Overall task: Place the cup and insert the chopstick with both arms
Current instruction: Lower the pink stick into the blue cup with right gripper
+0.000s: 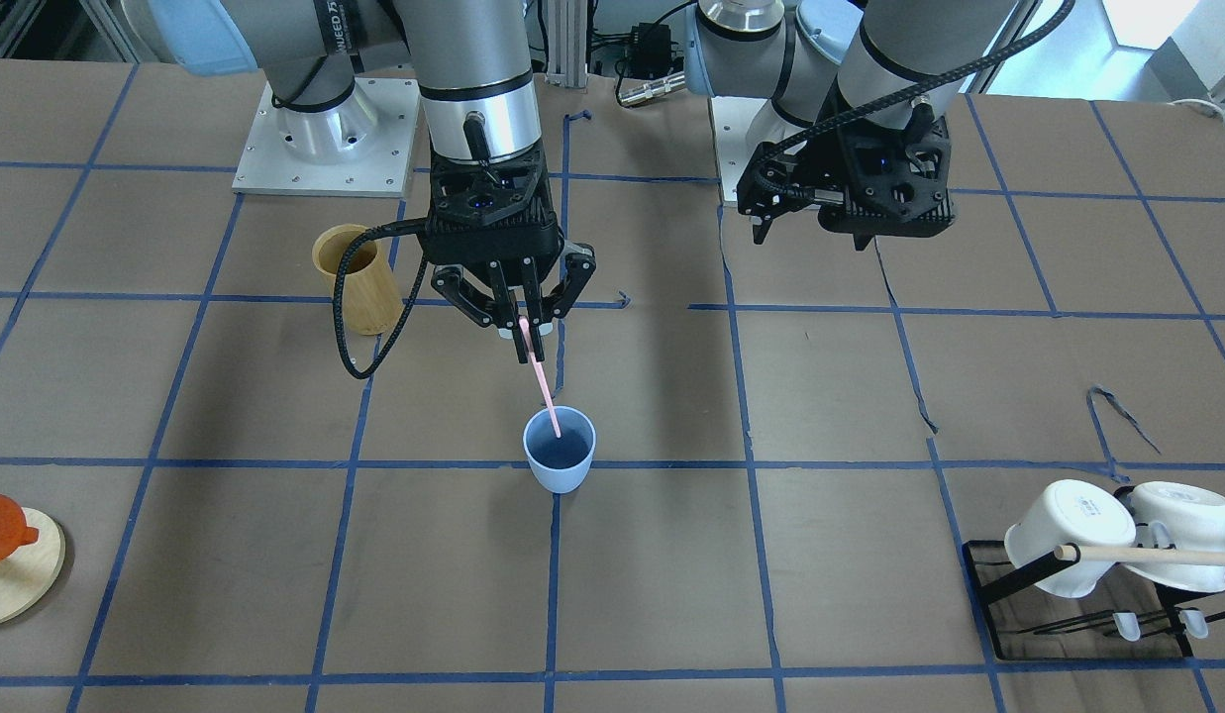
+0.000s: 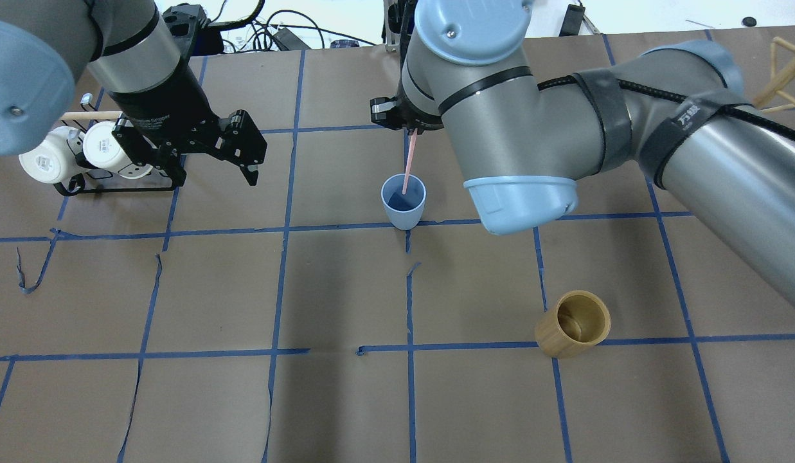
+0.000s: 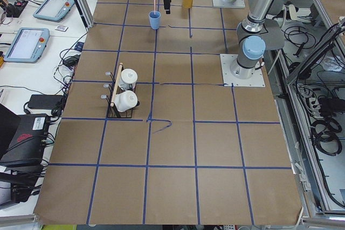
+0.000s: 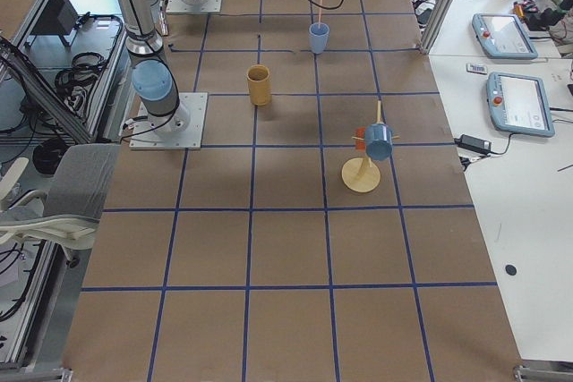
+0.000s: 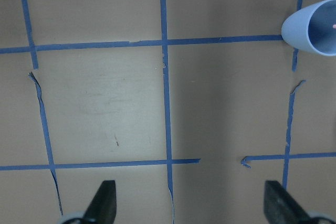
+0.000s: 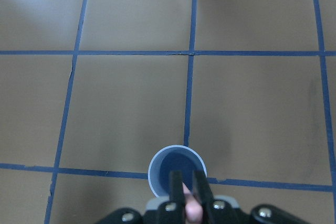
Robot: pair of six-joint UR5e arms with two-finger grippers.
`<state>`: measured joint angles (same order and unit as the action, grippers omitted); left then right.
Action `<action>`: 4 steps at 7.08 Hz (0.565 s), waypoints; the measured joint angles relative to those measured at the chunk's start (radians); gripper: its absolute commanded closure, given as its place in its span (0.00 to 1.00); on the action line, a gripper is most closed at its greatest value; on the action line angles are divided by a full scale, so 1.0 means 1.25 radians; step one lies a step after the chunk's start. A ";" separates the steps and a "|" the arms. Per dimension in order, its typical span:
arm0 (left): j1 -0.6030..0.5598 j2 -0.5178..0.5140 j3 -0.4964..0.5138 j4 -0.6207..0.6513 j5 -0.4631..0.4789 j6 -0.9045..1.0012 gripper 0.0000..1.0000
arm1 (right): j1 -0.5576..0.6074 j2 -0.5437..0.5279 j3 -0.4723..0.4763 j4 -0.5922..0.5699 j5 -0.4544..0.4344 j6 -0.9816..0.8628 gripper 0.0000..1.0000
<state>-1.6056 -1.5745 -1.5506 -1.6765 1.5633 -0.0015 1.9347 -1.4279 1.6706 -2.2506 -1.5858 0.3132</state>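
The light blue cup (image 1: 560, 450) stands upright near the table's middle; it also shows in the overhead view (image 2: 403, 201) and both wrist views (image 5: 313, 28) (image 6: 177, 169). My right gripper (image 1: 526, 340) hangs right above it, shut on the top of a pale pink chopstick (image 1: 541, 383) (image 2: 407, 168), whose lower end sits inside the cup. The right wrist view shows the fingers (image 6: 201, 188) pinching the pink stick over the cup mouth. My left gripper (image 2: 252, 177) is open and empty, raised above the table well apart from the cup; its fingertips (image 5: 105, 199) show in the left wrist view.
A tan bamboo cylinder (image 1: 357, 278) stands beside the right arm. A black rack (image 1: 1087, 604) holds two white mugs (image 1: 1068, 538) and a wooden rod at one corner. A round wooden stand with an orange item (image 1: 3, 555) sits at the opposite edge.
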 measured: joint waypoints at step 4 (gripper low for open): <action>0.001 0.000 0.000 0.000 0.004 0.000 0.00 | 0.001 0.003 0.006 0.000 0.003 0.002 0.30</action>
<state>-1.6046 -1.5746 -1.5508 -1.6767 1.5682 -0.0016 1.9359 -1.4243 1.6777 -2.2507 -1.5816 0.3160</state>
